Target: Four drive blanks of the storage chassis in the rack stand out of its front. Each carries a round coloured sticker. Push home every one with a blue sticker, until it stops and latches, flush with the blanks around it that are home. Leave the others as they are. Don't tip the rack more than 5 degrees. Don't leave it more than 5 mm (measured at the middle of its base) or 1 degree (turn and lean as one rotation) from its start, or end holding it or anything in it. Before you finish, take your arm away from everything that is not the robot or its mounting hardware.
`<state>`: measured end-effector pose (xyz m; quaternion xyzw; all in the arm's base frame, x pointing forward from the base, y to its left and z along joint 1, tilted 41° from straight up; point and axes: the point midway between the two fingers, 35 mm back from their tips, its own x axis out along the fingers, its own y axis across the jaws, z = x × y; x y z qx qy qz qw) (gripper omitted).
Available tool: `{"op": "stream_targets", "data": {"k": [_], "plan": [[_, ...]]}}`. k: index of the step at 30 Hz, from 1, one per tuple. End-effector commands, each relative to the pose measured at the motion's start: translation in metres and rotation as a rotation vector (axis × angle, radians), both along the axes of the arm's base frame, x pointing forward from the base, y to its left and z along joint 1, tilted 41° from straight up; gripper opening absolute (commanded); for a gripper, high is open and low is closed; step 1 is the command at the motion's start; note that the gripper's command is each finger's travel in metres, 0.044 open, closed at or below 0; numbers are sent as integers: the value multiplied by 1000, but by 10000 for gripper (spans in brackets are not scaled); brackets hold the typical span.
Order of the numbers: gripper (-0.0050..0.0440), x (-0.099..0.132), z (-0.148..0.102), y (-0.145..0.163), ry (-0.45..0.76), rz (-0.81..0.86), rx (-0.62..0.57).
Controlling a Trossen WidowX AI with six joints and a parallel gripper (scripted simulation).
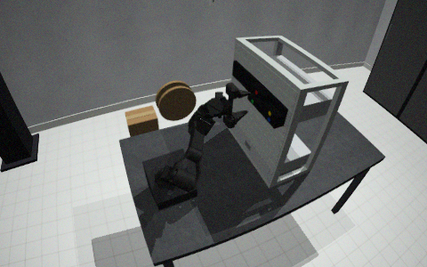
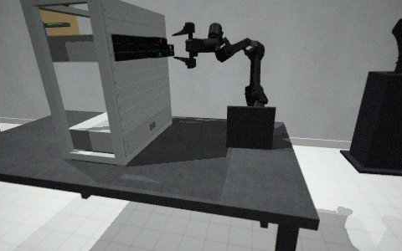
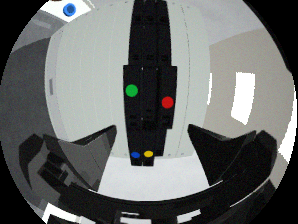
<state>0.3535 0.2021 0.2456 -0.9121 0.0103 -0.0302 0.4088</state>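
The white rack [image 1: 286,104] stands on the dark table, with the black storage chassis [image 1: 260,94] as a band across the upper part of its front. Four blanks carry round stickers: red [image 1: 256,93], green [image 1: 252,101], yellow [image 1: 271,112] and blue [image 1: 269,119]. In the wrist view I see the green sticker [image 3: 132,90], the red sticker [image 3: 166,102], the blue sticker [image 3: 136,155] and the yellow sticker [image 3: 148,153]. My gripper [image 2: 182,45] is open and empty, a short way in front of the chassis end, and it also shows in the top view [image 1: 240,105]. It touches nothing.
The arm's black base block [image 2: 250,126] sits on the table to the side of the rack. A cardboard box [image 1: 141,120] and a round wooden disc [image 1: 175,100] lie behind the table. A black pedestal [image 2: 386,121] stands on the floor to the right.
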Motion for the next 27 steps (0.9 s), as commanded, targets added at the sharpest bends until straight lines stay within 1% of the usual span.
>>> {"op": "stream_targets", "data": {"k": [1,7,9,15,19,27], "plan": [[440,-1,18,-20,-7,1,15],[440,-3,40,-50,-7,1,15],[440,-3,40,-50,-7,1,15],[440,-3,56,-72,-7,1,15],[440,-4,60,-77,-7,1,15],[440,-4,60,-78,-7,1,15]]}}
